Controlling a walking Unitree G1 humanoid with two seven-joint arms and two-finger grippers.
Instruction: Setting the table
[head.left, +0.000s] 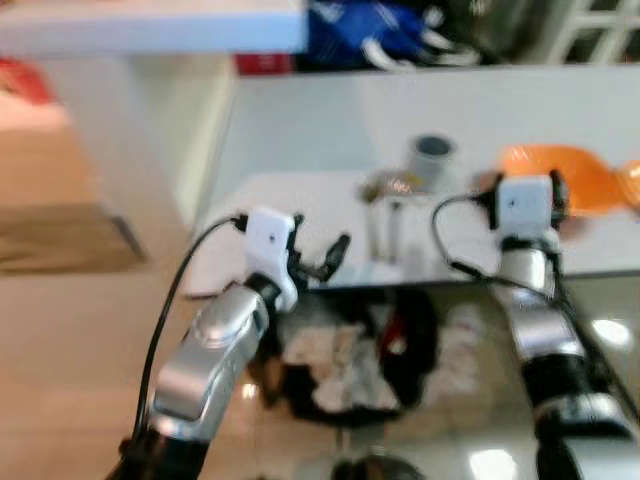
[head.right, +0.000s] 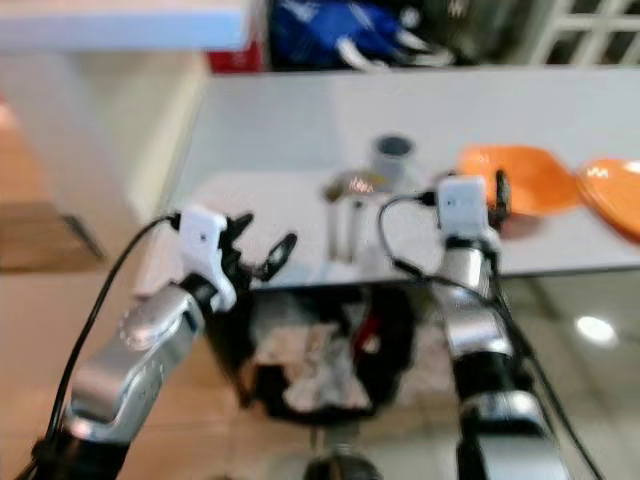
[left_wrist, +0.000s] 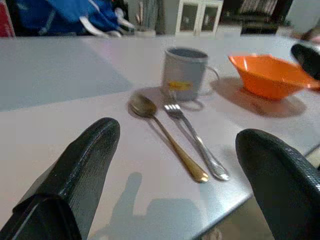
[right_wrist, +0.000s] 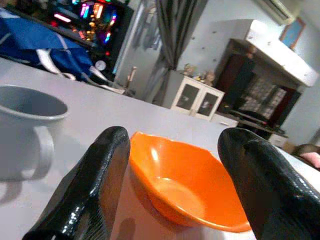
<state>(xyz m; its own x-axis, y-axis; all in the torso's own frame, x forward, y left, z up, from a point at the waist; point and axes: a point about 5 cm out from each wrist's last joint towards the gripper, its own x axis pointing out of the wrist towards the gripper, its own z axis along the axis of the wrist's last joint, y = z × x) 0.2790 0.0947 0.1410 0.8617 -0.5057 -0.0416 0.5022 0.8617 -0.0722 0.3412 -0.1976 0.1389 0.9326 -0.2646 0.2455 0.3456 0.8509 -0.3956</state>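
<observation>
On the white table (head.left: 300, 140) stand a grey mug (head.left: 432, 160) and an orange bowl (head.left: 560, 175). A spoon (left_wrist: 165, 132) and a fork (left_wrist: 197, 140) lie side by side in front of the mug, near the table's front edge. My left gripper (left_wrist: 180, 135) is open, held low over the front edge and facing the cutlery, with nothing between its fingers. My right gripper (right_wrist: 176, 137) is open too, just short of the bowl (right_wrist: 185, 187), with the mug (right_wrist: 25, 130) off to its left side.
A second orange dish (head.right: 615, 190) sits at the table's right end. A blue bag (head.left: 370, 30) lies at the far side. Below the front edge stands a black bin (head.left: 345, 365) with crumpled white material. Tiled floor (head.left: 70, 330) stretches to the left.
</observation>
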